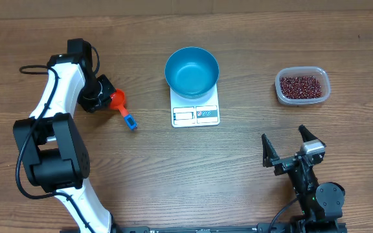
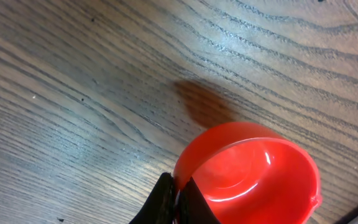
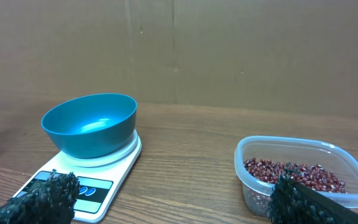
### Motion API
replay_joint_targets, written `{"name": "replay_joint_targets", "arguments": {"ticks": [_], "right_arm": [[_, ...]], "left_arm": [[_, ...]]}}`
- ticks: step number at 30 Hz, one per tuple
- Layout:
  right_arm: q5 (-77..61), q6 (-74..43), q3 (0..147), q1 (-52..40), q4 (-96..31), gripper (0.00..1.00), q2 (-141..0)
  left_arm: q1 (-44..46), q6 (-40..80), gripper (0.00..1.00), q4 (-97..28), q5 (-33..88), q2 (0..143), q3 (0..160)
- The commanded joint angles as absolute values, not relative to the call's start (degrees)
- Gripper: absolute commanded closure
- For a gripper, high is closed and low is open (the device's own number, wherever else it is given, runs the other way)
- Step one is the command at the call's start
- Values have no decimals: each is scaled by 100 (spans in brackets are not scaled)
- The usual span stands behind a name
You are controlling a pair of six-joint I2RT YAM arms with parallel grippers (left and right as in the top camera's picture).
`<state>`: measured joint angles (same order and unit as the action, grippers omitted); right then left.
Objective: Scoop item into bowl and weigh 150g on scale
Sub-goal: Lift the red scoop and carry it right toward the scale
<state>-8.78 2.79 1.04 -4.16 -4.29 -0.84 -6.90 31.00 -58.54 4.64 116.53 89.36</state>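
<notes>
Beans (image 1: 301, 85) sit in clear tub (image 1: 280, 91), back right of table (image 1: 173, 171), well apart from blue bowl (image 1: 192, 70). Bowl is empty, stands on white scale (image 1: 195, 114) at centre. Red scoop (image 1: 118, 99) w/ blue handle is left of scale. L gripper (image 1: 103, 97) pinched shut on scoop rim. R gripper (image 1: 283, 136) at front right, jaws wide, holding nothing

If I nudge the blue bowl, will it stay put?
Probably not firmly. The bowl looks empty and smooth, so it is likely light and apt to slide on the scale. Its base looks narrower than its rim, so a rim push may tip it.
</notes>
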Motion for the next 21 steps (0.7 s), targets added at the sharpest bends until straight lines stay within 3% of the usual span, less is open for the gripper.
{"name": "replay_joint_targets", "arguments": {"ticks": [1, 9, 21], "right_arm": [[-886, 292, 45, -445, -399, 0, -14], [-886, 292, 45, -443, -399, 0, -14], [-886, 292, 45, -443, -399, 0, -14]], "left_arm": [[-711, 3579, 96, -5870, 285, 11557, 9061], [-655, 4576, 96, -6337, -519, 10608, 9107], [-235, 5647, 96, -6875, -493, 9190, 9107]]}}
